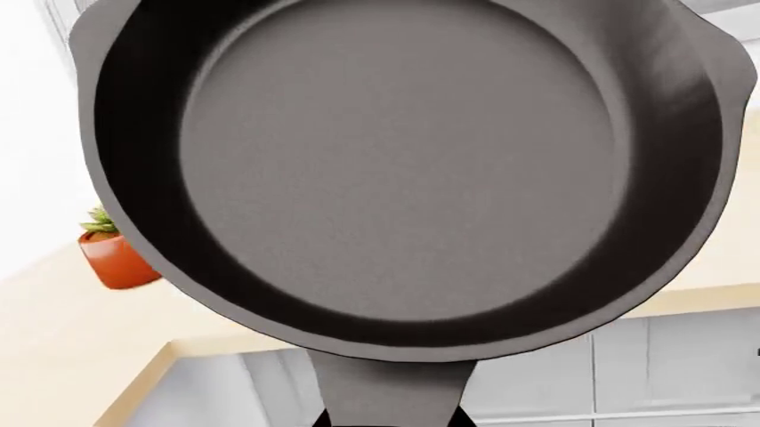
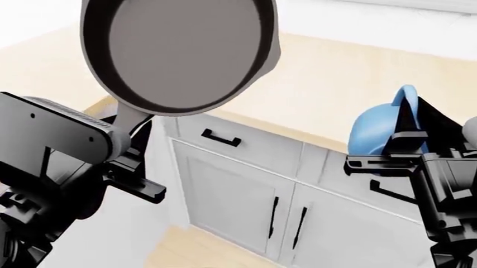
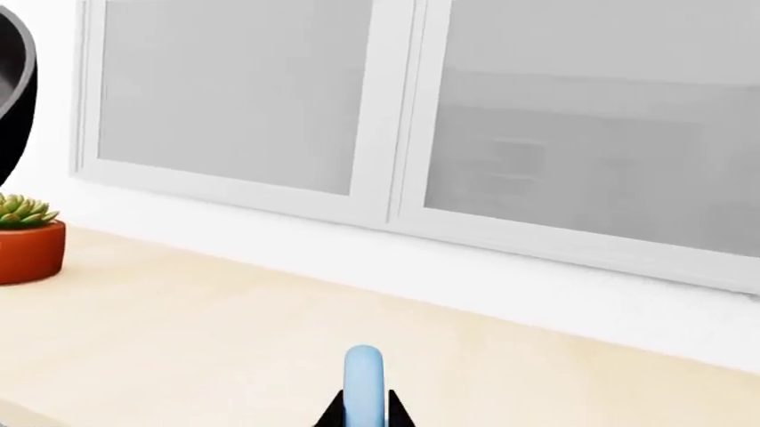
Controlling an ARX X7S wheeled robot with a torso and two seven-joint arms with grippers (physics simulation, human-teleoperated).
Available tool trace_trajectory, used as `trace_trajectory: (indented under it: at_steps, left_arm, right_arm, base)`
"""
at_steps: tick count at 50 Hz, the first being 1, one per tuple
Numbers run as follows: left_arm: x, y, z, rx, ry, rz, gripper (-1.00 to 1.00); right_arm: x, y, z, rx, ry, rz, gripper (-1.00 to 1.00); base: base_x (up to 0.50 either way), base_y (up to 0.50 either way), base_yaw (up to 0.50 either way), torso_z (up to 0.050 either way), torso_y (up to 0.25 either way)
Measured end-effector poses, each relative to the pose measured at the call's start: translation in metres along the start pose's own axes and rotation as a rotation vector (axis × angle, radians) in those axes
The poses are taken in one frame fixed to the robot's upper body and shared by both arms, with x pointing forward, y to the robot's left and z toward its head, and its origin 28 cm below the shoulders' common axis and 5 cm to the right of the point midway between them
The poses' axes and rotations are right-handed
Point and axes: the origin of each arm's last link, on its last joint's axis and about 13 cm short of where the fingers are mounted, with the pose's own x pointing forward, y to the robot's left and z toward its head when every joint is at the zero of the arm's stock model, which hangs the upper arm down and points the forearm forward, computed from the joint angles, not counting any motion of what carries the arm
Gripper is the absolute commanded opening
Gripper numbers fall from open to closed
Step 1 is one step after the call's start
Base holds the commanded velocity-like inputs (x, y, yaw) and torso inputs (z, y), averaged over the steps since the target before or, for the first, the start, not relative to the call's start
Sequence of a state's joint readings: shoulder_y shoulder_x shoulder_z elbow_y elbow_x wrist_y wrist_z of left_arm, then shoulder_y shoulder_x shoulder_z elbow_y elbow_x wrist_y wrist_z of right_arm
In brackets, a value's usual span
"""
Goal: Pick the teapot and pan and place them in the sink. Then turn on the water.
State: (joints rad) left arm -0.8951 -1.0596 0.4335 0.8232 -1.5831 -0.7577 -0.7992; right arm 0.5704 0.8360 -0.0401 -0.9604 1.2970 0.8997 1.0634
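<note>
Left claw (image 2: 130,148) gripping raised pan (image 2: 179,53), right claw (image 2: 408,137) clamped on teapot (image 2: 376,137), light wood countertop (image 2: 335,89), white cabinets (image 2: 246,201) below

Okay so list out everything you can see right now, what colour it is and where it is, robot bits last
pan: one, black with grey base, held up by its handle, clear of the countertop
teapot: one, light blue, held by its loop handle at the counter's edge
countertop: one, light wood, above the cabinets
potted succulent: one, green in an orange-red pot, on the countertop
cabinets: white, black handles, below the countertop
window: white frame, behind the countertop
left gripper: black, shut on the pan handle
right gripper: black, shut on the teapot handle
</note>
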Motion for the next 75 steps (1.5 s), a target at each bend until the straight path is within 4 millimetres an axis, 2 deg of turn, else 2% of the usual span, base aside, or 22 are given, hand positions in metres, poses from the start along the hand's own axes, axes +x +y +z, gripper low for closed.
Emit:
trace_trajectory:
  at_steps: [17, 40, 75]
  left_arm:
    - [-0.002, 0.000, -0.001, -0.017, 0.012, 0.033, -1.00]
    - [-0.017, -0.002, -0.006, -0.056, -0.007, 0.086, -1.00]
    - [-0.019, -0.004, -0.010, -0.075, -0.004, 0.083, -1.00]
  right_arm:
    - [-0.003, -0.001, 0.000, 0.002, -0.001, 0.003, -1.00]
    - [-0.012, 0.000, -0.002, 0.002, 0.004, 0.020, -1.00]
    - [-0.012, 0.001, -0.007, 0.008, 0.019, 0.029, -1.00]
  base:
    - [-0.04, 0.10, -0.50, 0.001, 0.002]
    - [-0.03, 0.10, -0.50, 0.001, 0.002]
    - [-0.01, 0.10, -0.46, 0.001, 0.002]
